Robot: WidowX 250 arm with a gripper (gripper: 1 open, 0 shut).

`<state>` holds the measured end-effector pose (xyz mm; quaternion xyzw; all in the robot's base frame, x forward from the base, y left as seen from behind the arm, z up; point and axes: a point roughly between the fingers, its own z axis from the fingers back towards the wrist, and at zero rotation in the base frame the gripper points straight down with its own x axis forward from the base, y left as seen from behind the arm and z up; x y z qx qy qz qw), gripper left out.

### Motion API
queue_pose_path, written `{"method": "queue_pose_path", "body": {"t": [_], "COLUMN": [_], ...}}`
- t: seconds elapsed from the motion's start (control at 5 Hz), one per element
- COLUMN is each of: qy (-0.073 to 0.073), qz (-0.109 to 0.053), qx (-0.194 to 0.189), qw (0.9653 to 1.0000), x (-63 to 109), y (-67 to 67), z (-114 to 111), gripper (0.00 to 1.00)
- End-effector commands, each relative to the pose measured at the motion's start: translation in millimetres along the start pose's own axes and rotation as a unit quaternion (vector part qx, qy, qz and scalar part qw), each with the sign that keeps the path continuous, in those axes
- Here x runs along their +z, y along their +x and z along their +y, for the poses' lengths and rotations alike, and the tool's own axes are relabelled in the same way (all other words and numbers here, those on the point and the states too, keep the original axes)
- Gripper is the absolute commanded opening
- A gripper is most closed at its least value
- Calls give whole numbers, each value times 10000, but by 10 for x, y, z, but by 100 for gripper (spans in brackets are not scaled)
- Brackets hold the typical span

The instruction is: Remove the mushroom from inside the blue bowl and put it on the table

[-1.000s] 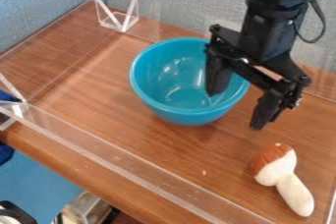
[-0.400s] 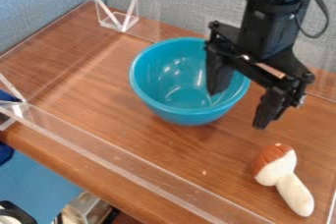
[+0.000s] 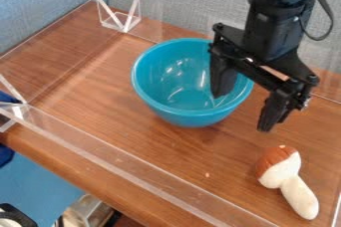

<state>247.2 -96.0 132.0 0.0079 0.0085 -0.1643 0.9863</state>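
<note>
Two black fingers (image 3: 274, 110) hang spread wide apart with nothing between them, pointing straight down. One finger hangs over the right inner side of the bowl, its tip dark against the blue so its end is hard to separate from its reflection. The other finger sits outside the bowl, just right of the rim, above bare wood. Whether either tip touches anything cannot be told from this single view.

Above the fingers, the gripper (image 3: 246, 99) widens into a black crossbar and a bulky black wrist. The arm rises out of the top edge of the picture, so its upper part is cut off. A thin cable curves along its right side.

The bowl (image 3: 173, 82) is round, glossy and turquoise, sitting upright near the middle of the table. Its visible interior is plain blue; the arm hides part of its right side.

The mushroom (image 3: 286, 178) lies on its side on the table (image 3: 94, 82), at the lower right, well apart from the bowl. Its reddish-brown cap points up-left and its cream stem runs toward the bottom right corner.

Clear acrylic walls (image 3: 120, 14) edge the brown wood surface and are faint against it. A dark shape at the bottom left is cut off and unidentifiable.
</note>
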Motion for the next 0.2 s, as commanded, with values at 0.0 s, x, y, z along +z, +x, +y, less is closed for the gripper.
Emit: {"method": "queue_pose_path", "body": {"t": [0.0], "qy": [-16], "qz": [-142], "qx": [80], "qw": [9999], "x": [81], "y": [11], "z": [42], "gripper": [100]}}
